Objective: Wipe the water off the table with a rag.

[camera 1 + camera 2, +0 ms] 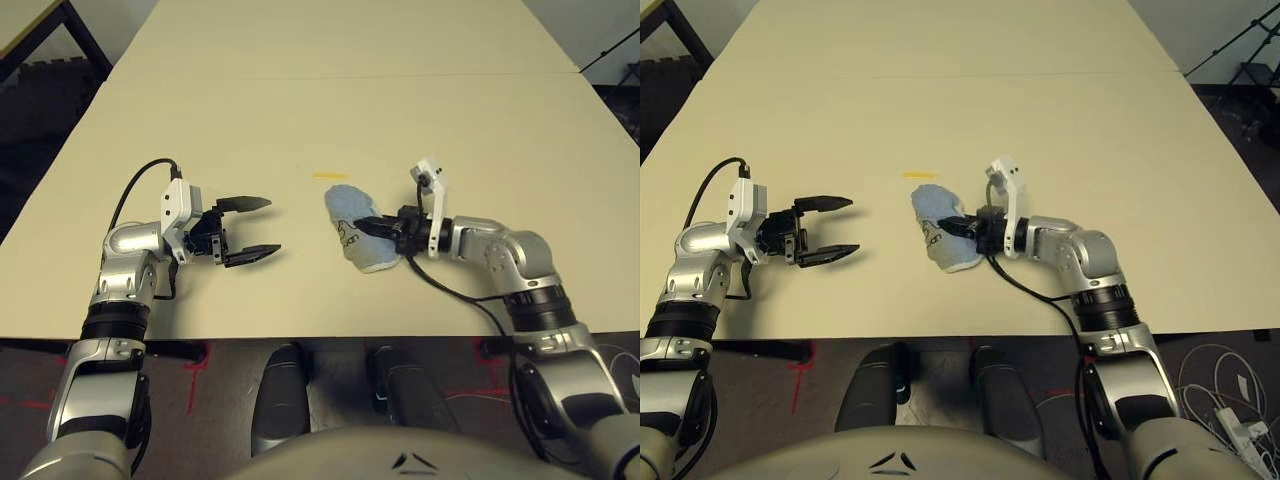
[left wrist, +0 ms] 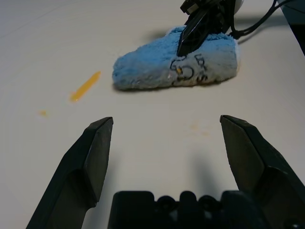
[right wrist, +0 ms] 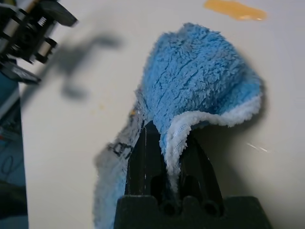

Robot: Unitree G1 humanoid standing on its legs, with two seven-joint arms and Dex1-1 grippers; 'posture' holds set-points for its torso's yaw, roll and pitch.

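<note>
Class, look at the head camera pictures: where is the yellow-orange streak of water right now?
The water lies on the table near the middle, just beyond the far end of the rag held by the right gripper.

Dark floor (image 1: 30,100) lies beyond the tabletop's far left corner, red tape marks (image 1: 195,365) on the floor below its near edge, white cables (image 1: 1230,420) at its near right.

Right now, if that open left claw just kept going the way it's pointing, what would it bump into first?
Probably the rag, pinched by the right gripper. The left gripper aims at it across bare table.
</note>
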